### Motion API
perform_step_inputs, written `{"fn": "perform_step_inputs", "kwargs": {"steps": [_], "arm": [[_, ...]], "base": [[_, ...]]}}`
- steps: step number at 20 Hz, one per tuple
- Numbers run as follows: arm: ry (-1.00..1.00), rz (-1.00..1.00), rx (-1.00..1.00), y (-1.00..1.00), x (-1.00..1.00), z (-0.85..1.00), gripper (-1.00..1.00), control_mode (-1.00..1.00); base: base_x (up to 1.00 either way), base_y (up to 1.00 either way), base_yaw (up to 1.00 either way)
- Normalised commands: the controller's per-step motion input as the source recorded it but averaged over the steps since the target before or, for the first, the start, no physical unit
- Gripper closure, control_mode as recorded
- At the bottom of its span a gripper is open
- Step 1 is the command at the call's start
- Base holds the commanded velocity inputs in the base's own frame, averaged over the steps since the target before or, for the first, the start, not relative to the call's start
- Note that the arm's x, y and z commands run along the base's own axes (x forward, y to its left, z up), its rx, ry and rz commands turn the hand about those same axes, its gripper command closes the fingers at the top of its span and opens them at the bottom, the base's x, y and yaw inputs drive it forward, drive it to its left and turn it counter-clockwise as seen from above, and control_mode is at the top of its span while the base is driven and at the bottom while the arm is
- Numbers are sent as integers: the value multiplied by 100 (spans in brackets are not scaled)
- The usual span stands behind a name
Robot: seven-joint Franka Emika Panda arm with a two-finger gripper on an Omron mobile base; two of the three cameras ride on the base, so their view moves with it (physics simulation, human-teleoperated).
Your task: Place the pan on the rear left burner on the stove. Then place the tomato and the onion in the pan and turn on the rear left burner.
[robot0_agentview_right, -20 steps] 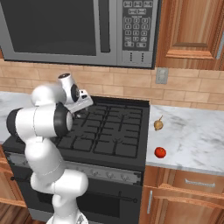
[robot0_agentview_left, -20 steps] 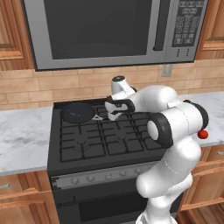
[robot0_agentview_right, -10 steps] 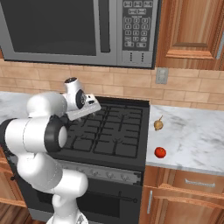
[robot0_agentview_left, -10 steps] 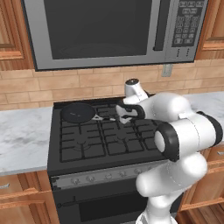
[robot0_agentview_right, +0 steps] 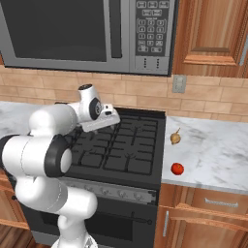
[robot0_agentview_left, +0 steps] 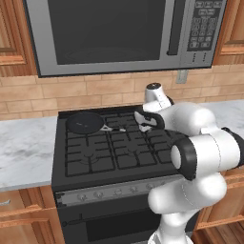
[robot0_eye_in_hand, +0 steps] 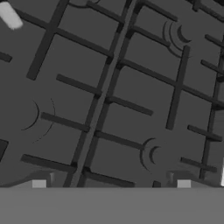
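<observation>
Left base view: round black pan, thin silvery handle, on stove.

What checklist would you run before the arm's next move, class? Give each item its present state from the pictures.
1. Pan sits on the rear left burner of the stove: ok.
2. Pan is empty and ready for food: ok.
3. Tomato is free on the counter right of the stove: ok.
4. Onion is free on the same counter, behind the tomato and apart from it: ok.
5. Gripper is empty, over the stove grates: ok, nothing lies between the tips.
6. Rear left burner is lit: cannot tell, the pan covers it and no flame is visible.
</observation>
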Motion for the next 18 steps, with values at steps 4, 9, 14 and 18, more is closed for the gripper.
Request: {"fn": "perform_step_inputs", "kwargs": {"steps": [4, 9, 14, 18], "arm": [[0, -14, 0, -43, -21, 0, -100, -100], [-4, -12, 1, -45, -22, 0, -100, -100], [-10, -11, 4, -46, -20, 6, -100, -100], [-12, -11, 5, -46, -14, 10, -100, -100]], "base": [[0, 0, 0], [0, 0, 0], [0, 0, 0], [0, 0, 0]]}}
